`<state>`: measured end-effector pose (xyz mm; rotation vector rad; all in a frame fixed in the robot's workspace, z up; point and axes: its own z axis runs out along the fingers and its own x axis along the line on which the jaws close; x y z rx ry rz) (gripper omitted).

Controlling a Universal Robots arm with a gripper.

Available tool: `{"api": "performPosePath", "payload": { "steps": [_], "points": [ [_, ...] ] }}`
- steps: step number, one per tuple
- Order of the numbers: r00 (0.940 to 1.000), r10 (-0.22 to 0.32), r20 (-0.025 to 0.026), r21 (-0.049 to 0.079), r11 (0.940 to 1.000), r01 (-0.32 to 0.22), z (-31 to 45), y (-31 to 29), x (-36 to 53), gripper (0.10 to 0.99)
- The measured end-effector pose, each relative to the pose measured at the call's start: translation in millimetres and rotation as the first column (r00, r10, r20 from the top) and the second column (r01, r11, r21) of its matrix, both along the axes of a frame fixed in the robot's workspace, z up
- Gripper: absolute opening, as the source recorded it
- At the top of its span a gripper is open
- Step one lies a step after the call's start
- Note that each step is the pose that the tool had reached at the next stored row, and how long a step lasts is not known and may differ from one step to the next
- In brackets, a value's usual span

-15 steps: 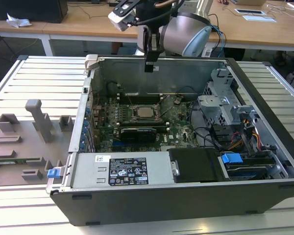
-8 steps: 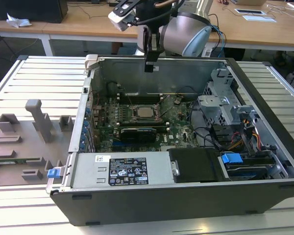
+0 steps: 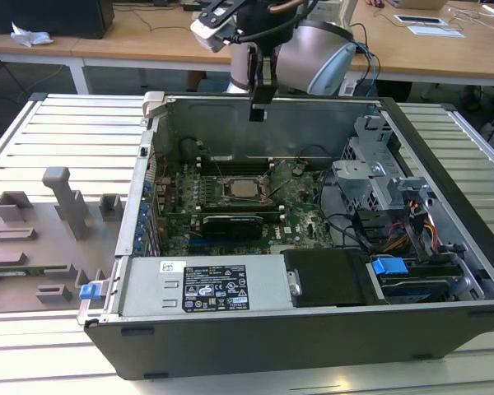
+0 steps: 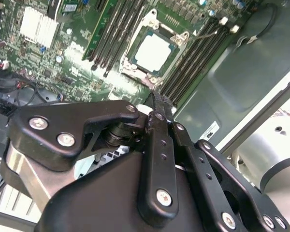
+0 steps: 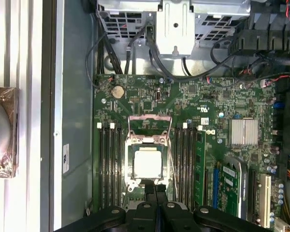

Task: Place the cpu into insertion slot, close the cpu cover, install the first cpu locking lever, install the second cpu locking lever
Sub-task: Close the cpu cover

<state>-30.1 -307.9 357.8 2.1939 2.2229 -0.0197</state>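
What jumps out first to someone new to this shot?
The open computer case on the slatted table, with the arm's black pincer hanging shut above its green motherboard. In the first wrist view, the silver-topped cpu lies in the insertion slot mid-board, flanked by long memory slots.

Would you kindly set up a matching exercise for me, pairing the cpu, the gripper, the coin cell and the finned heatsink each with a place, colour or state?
Things:
1. cpu
2. gripper
3. coin cell
4. finned heatsink

Descriptions:
A. round and silvery, on the green motherboard
B. black, jaws shut, holding nothing
C. pale ribbed metal block
D. square, lying in the insertion slot

Pairs: 1-D; 2-B; 3-A; 4-C
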Motion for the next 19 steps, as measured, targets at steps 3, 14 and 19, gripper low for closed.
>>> {"api": "performPosePath", "payload": {
  "steps": [3, 14, 19],
  "points": [
    [1.0000, 0.000, -0.0003, 0.000, 1.0000, 0.000, 0.0, 0.0, 8.9, 0.106],
    [1.0000, 0.000, -0.0021, 0.000, 1.0000, 0.000, 0.0, 0.0, 47.1, 0.106],
    [1.0000, 0.000, -0.0035, 0.000, 1.0000, 0.000, 0.0, 0.2, 65.6, 0.106]
  ]
}}
